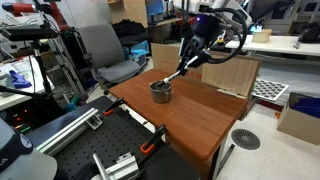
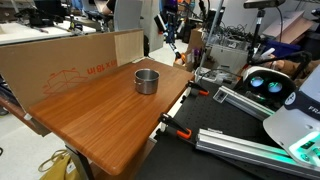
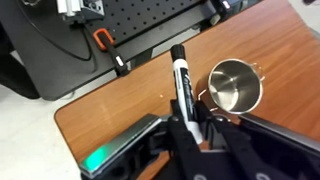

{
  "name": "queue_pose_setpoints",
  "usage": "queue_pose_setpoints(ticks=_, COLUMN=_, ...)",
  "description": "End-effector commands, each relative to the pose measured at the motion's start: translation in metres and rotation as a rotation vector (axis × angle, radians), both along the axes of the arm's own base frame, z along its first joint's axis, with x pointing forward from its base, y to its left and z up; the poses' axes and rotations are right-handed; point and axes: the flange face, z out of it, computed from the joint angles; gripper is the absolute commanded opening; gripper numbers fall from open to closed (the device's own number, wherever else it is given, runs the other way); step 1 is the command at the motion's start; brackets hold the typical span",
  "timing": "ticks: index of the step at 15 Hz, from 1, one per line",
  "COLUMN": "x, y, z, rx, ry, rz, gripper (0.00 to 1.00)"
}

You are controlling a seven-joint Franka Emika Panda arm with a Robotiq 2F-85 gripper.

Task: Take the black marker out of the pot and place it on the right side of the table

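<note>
The big brown table (image 1: pixel 190 110) fills the middle of both exterior views. A black robot arm (image 1: pixel 215 22) reaches down over its far end. A tall cardboard wall (image 2: pixel 70 62) stands along one edge of the table, and a grey chair (image 1: pixel 105 50) sits behind it. A black board with holes (image 3: pixel 140 25) lies past the table edge in the wrist view.

A small shiny metal pot (image 3: pixel 234 85) stands on the table, and it looks empty inside. The pincer (image 3: pixel 188 128) is squeezed tight on the black marker (image 3: pixel 181 85). The marker is out of the pot. It is held in the air, sticking out slanted from the pincer, higher than the pot's rim.
</note>
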Motion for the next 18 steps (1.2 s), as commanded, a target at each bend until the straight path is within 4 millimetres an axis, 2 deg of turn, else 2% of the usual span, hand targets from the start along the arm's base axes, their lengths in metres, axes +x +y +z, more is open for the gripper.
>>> queue_pose_setpoints(ticks=1, x=0.017, y=-0.013, z=-0.011, rx=0.026, ry=0.057, rz=-0.005, gripper=0.05)
queue_pose_setpoints(ticks=5, x=0.036, y=-0.023, z=-0.034, rx=0.049, ry=0.102, rz=-0.019, gripper=0.05)
queue_pose_setpoints(ticks=12, x=0.068, y=-0.028, z=-0.088, rx=0.037, ry=0.162, rz=-0.066, gripper=0.05)
queue_pose_setpoints(ticks=18, x=0.087, y=-0.04, z=-0.115, rx=0.032, ry=0.193, rz=-0.105, gripper=0.05)
